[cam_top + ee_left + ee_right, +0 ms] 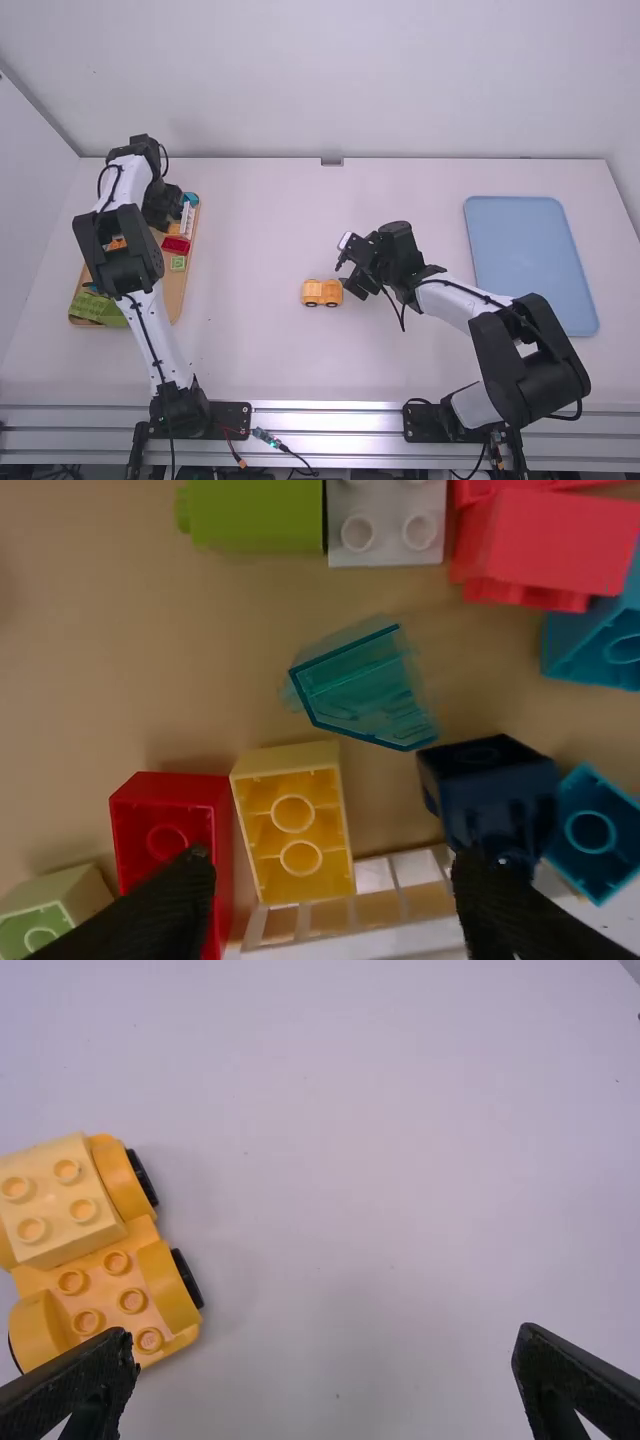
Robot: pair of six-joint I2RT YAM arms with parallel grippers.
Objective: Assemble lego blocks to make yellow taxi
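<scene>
Left wrist view: the left gripper is over the wooden tray, fingers wide, a yellow block near them. On the white table, the taxi's wheeled base carries a pale block; the right gripper, also wide, is beside it. I'd say choosing the next piece is in hand; that calls for squaring up before closing.

Yellow car is cut by right wrist view's edge. In high view, left arm partly hides wooden tray.
</scene>
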